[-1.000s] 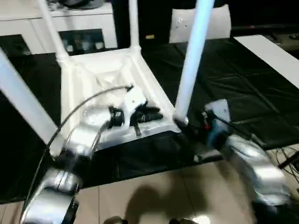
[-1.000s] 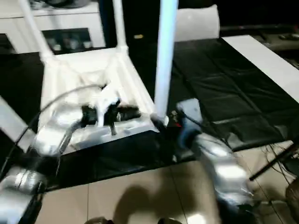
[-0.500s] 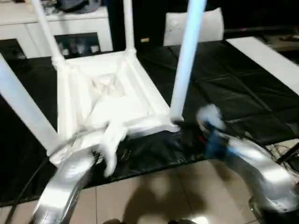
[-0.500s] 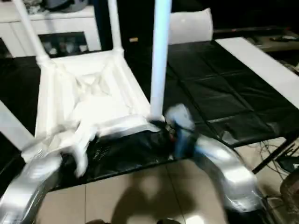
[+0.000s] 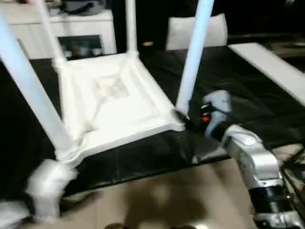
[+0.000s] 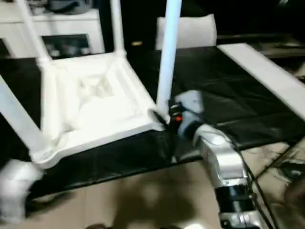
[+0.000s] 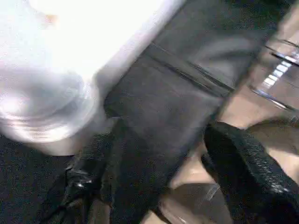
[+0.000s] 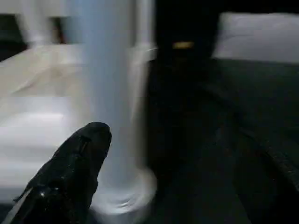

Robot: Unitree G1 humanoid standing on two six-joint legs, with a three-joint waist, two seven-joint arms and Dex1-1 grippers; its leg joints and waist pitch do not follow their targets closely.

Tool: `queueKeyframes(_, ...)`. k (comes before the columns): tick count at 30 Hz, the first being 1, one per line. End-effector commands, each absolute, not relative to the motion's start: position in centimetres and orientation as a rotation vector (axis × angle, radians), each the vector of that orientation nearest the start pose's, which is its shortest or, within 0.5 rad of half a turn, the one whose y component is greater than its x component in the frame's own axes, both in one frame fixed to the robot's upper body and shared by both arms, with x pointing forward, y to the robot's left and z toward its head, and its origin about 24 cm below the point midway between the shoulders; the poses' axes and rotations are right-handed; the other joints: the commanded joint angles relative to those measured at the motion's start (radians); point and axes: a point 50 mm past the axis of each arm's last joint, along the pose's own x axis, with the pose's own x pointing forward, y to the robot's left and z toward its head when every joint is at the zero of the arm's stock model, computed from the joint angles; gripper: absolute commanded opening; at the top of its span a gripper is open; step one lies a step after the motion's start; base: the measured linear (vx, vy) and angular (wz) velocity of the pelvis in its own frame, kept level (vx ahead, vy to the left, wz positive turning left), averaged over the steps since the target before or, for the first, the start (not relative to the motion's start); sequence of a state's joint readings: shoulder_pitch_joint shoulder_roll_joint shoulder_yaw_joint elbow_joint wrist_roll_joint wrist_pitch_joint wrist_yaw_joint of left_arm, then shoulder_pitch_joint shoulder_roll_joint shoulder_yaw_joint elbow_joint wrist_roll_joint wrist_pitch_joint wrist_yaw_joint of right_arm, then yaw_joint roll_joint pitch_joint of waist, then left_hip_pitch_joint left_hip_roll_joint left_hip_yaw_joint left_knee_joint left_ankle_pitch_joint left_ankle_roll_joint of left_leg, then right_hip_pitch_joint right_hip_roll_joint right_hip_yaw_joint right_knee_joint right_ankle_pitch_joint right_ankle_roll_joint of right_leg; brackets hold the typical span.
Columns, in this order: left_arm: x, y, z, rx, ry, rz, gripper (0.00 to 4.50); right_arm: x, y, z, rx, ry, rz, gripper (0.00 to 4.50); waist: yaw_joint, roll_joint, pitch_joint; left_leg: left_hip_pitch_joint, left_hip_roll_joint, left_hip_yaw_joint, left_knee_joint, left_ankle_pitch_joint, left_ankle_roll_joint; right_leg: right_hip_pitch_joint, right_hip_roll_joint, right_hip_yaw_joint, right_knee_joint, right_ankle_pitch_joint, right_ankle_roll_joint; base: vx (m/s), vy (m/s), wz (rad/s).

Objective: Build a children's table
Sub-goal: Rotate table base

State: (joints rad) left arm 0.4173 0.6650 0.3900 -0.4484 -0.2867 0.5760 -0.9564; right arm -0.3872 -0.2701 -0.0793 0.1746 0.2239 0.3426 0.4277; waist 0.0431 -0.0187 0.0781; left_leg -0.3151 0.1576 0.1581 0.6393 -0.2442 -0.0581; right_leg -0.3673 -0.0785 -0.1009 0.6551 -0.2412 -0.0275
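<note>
**While the Table Lies Upside Down, the Right Jaws Wait by a Leg**

Because legs go in from below, the table (image 5: 114, 102) lies on its top on the black counter (image 5: 248, 81). Its ribbed underside faces up. All four legs stand up from the corner holes. One is near left (image 5: 33, 90), one far left (image 5: 47, 33), one far right (image 5: 129, 26) and one near right (image 5: 195, 57). So the build looks almost done, I think.

The right arm (image 5: 248, 157) reaches in from the floor side to the foot of the near right leg. The right jaws are wide apart there. In the right wrist view one black finger (image 8: 70, 172) is just beside that leg, low down by the hole. I cannot tell if it touches. Low down is a good spot, I think, because a push there could seat the leg and would not tip it.

The left arm (image 5: 47, 191) is low, by the near left corner, over the counter's edge. The left jaws are apart too, with nothing between the two fingers (image 7: 247, 172). In the left wrist view they point at the black counter and the floor (image 5: 167, 191), beside a white corner.

Next, I guess, each leg needs a check that it sits tight. A loose leg could lean or pop out when the table is turned over.
</note>
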Motion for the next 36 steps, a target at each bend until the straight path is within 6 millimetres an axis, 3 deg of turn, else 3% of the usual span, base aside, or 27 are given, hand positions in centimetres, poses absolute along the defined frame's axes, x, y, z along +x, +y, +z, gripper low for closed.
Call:
queueKeyframes(1, 15.7, 27.7, 9.3, 0.202, 0.533, -0.638, 3.37, 32.3, -18.0, 9.1, -0.002, 0.113, 0.391, 4.04, 0.011, 0.010, -0.015, 0.067, 0.011, -0.027, -0.019, -0.494, -0.053, -0.080, -0.126, 0.062, -0.223, -0.915, 0.018, 0.076, -0.025, -0.09)
queueKeyframes(2, 16.6, 28.4, 10.3, 0.212, 0.470, -0.588, 3.39, 32.2, -18.0, 8.8, 0.001, 0.125, 0.396, 4.04, 0.013, 0.017, -0.029, 0.010, 0.022, -0.053, -0.010, -0.182, 0.013, 0.004, -0.176, 0.076, -0.223, -0.963, 0.007, 0.073, 0.007, -0.21)
queueKeyframes(3, 17.0, 28.6, 10.7, 0.211, 0.442, -0.564, 3.70, 32.1, -17.8, 8.6, -0.004, 0.132, 0.407, 4.04, 0.016, 0.031, -0.035, -0.009, 0.041, -0.055, -0.080, -0.232, 0.004, 0.016, -0.107, 0.040, -0.186, -0.760, -0.020, 0.073, 0.007, -0.21)
queueKeyframes(4, 17.4, 28.9, 10.9, 0.219, 0.429, -0.547, 3.70, 31.8, -17.5, 8.5, -0.005, 0.139, 0.426, 4.04, 0.013, 0.035, -0.044, -0.015, 0.059, -0.060, -0.099, -0.261, -0.007, 0.022, -0.087, 0.040, -0.164, -0.622, -0.041, 0.074, -0.003, -0.12)
queueKeyframes(5, 17.6, 29.1, 11.1, 0.228, 0.425, -0.535, 3.78, 31.6, -17.2, 8.3, 0.000, 0.143, 0.445, 4.04, 0.011, 0.043, -0.052, -0.013, 0.077, -0.064, -0.114, -0.293, -0.010, 0.019, -0.075, 0.051, -0.136, -0.403, -0.096, 0.057, -0.020, 0.04)
queueKeyframes(6, 17.7, 29.6, 11.3, 0.230, 0.429, -0.519, 3.77, 31.2, -16.4, 7.8, 0.005, 0.147, 0.474, 4.04, 0.006, 0.042, -0.052, -0.027, 0.079, -0.060, -0.120, -0.271, -0.004, 0.027, -0.076, 0.060, -0.118, -0.280, -0.146, 0.057, -0.020, 0.04)
queueKeyframes(7, 17.6, 29.8, 11.3, 0.233, 0.443, -0.517, 3.82, 30.9, -15.9, 7.6, 0.012, 0.153, 0.497, 4.04, 0.009, 0.044, -0.051, -0.029, 0.079, -0.056, -0.121, -0.274, 0.001, 0.028, -0.077, 0.062, -0.118, -0.275, -0.157, 0.000, 0.000, 0.00)
queueKeyframes(8, 17.4, 30.1, 11.3, 0.232, 0.466, -0.520, 4.12, 30.5, -15.3, 7.2, 0.020, 0.160, 0.524, 4.04, 0.007, 0.043, -0.043, -0.027, 0.072, -0.051, -0.122, -0.357, 0.000, 0.020, -0.079, 0.061, -0.130, -0.378, -0.150, 0.000, 0.000, 0.00)
queueKeyframes(9, 17.0, 30.4, 11.3, 0.230, 0.493, -0.524, 4.20, 30.0, -14.6, 6.9, 0.023, 0.173, 0.552, 4.04, 0.009, 0.040, -0.047, -0.022, 0.069, -0.050, -0.116, -0.373, -0.009, 0.018, -0.086, 0.066, -0.140, -0.443, -0.134, 0.000, 0.000, 0.00)
queueKeyframes(10, 17.0, 30.4, 11.3, 0.230, 0.495, -0.524, 4.20, 29.9, -14.6, 6.8, 0.023, 0.174, 0.554, 4.04, 0.010, 0.040, -0.049, -0.024, 0.069, -0.050, -0.117, -0.355, -0.007, 0.020, -0.087, 0.069, -0.139, -0.439, -0.133, 0.055, -0.018, -0.04)
queueKeyframes(11, 16.8, 30.6, 11.3, 0.227, 0.507, -0.523, 4.22, 29.7, -14.3, 6.6, 0.020, 0.185, 0.570, 4.04, 0.011, 0.042, -0.053, -0.027, 0.073, -0.049, -0.123, -0.310, -0.001, 0.023, -0.085, 0.072, -0.137, -0.393, -0.140, 0.063, -0.022, -0.03)
queueKeyframes(13, 16.2, 31.1, 11.3, 0.232, 0.546, -0.520, 4.36, 28.6, -13.1, 5.9, 0.017, 0.217, 0.653, 4.04, 0.010, 0.031, -0.056, -0.031, 0.074, -0.041, -0.123, -0.245, 0.015, 0.025, -0.077, 0.075, -0.128, -0.301, -0.158, 0.058, -0.020, -0.02)
queueKeyframes(17, 16.7, 32.0, 11.5, 0.241, 0.537, -0.462, 4.50, 27.7, -11.9, 5.8, 0.034, 0.221, 0.743, 4.40, 0.019, 0.036, -0.064, -0.032, 0.072, -0.032, -0.118, -0.110, 0.051, 0.031, -0.073, 0.075, -0.114, -0.144, -0.193, 0.044, -0.018, 0.00)
queueKeyframes(21, 17.2, 32.6, 11.6, 0.220, 0.517, -0.424, 4.50, 27.1, -11.1, 5.7, 0.040, 0.224, 0.797, 4.45, 0.018, 0.033, -0.065, -0.031, 0.074, -0.030, -0.117, -0.101, 0.056, 0.033, -0.071, 0.074, -0.111, -0.116, -0.200, 0.000, 0.000, 0.00)
queueKeyframes(25, 18.7, 32.5, 12.1, 0.183, 0.409, -0.389, 4.50, 26.9, -10.5, 5.5, 0.033, 0.227, 0.802, 4.45, 0.019, 0.038, -0.061, -0.027, 0.076, -0.032, -0.121, -0.154, 0.031, 0.032, -0.074, 0.073, -0.116, -0.175, -0.203, 0.000, 0.000, 0.00)
queueKeyframes(26, 19.3, 32.2, 12.2, 0.167, 0.363, -0.393, 4.50, 27.0, -10.4, 5.3, 0.026, 0.234, 0.794, 4.45, 0.018, 0.030, -0.057, -0.027, 0.076, -0.031, -0.123, -0.180, 0.020, 0.032, -0.075, 0.074, -0.122, -0.222, -0.193, 0.000, 0.000, 0.00)
queueKeyframes(29, 20.9, 30.5, 12.7, 0.083, 0.234, -0.451, 4.50, 27.2, -10.3, 4.6, 0.005, 0.275, 0.753, 4.45, 0.025, 0.034, -0.057, -0.020, 0.075, -0.030, -0.123, -0.197, 0.000, 0.029, -0.078, 0.077, -0.128, -0.266, -0.182, 0.000, 0.000, 0.00)
queueKeyframes(31, 21.6, 28.5, 12.6, 0.024, 0.198, -0.546, 4.50, 27.6, -10.5, 3.7, -0.020, 0.328, 0.688, 4.45, 0.024, 0.025, -0.061, -0.022, 0.075, -0.031, -0.124, -0.188, -0.009, 0.033, -0.079, 0.077, -0.124, -0.254, -0.179, 0.000, 0.000, 0.00)
queueKeyframes(33, 22.1, 27.3, 12.3, 0.009, 0.191, -0.594, 4.50, 28.0, -10.6, 3.3, -0.040, 0.357, 0.652, 4.45, 0.022, 0.027, -0.064, -0.021, 0.074, -0.030, -0.122, -0.177, -0.019, 0.031, -0.076, 0.077, -0.120, -0.233, -0.185, 0.000, 0.000, 0.00)
queueKeyframes(34, 22.3, 26.4, 12.0, -0.004, 0.191, -0.637, 4.50, 28.2, -10.6, 3.0, -0.044, 0.379, 0.627, 4.45, 0.022, 0.020, -0.066, -0.022, 0.075, -0.027, -0.121, -0.161, -0.015, 0.032, -0.075, 0.079, -0.117, -0.201, -0.189, 0.000, 0.000, 0.00)
queueKeyframes(36, 22.7, 24.4, 11.5, -0.025, 0.187, -0.730, 4.50, 29.0, -10.8, 2.4, -0.074, 0.413, 0.565, 4.45, 0.024, 0.023, -0.067, -0.020, 0.074, -0.027, -0.121, -0.149, -0.016, 0.031, -0.076, 0.079, -0.115, -0.191, -0.193, 0.000, 0.000, 0.00)
